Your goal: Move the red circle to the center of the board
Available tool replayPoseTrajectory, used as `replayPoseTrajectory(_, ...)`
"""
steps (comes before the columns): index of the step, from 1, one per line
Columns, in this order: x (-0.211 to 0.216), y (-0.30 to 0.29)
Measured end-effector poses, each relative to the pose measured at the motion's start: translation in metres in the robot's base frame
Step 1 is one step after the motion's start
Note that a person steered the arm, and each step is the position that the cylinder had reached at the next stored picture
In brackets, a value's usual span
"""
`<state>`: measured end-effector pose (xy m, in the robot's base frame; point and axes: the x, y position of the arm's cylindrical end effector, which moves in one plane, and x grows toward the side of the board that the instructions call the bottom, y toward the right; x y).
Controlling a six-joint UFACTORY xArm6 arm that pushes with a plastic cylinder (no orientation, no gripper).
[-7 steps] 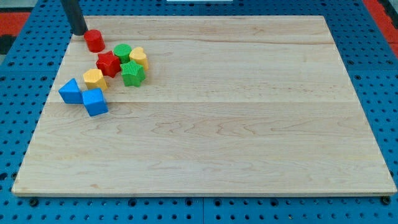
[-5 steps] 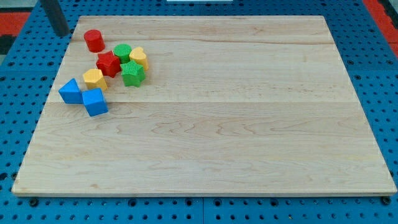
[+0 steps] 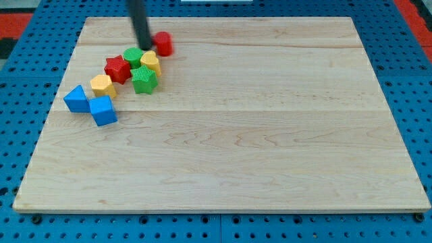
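The red circle (image 3: 163,43) stands near the view's top, left of the board's middle line. My tip (image 3: 146,46) is right against its left side, the dark rod rising up out of the view. Just below the tip lies a cluster: a green circle (image 3: 132,57), a yellow block (image 3: 150,63), a red star (image 3: 117,69), a green star (image 3: 143,79) and a yellow block (image 3: 102,86).
A blue triangle (image 3: 76,99) and a blue cube (image 3: 103,110) lie at the view's left, below the cluster. The wooden board (image 3: 270,135) rests on a blue pegboard surface.
My tip swung from the board's top left corner to the right. The red circle moved right with it, from left of the cluster to above the yellow block.
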<state>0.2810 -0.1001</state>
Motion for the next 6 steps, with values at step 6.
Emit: replayPoseTrajectory(6, -0.013, 0.087)
